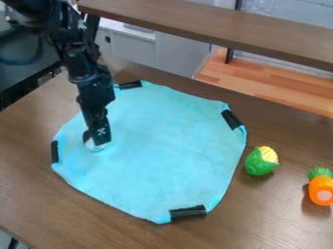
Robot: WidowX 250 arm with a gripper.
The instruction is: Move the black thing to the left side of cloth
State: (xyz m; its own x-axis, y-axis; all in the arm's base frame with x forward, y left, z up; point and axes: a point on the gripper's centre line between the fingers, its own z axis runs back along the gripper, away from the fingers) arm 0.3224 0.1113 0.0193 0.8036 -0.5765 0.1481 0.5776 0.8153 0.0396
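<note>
Hanging over 1 cloth | claw, can't tell grip | 4 blk strips | 2 toys off cloth

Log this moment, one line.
gripper: low, left part of blue cloth | whitish object: at gripper tip | toy corn, toy carrot: off cloth

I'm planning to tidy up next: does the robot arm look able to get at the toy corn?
Probably yes: nothing tall stands between the arm and the toy corn, just the low cloth and tabletop.

A brown wood-grain surface fills the foreground; beyond its far edge show a dark brown shelf, pale cabinets, orange-brown planks and whitish brickwork.
</note>
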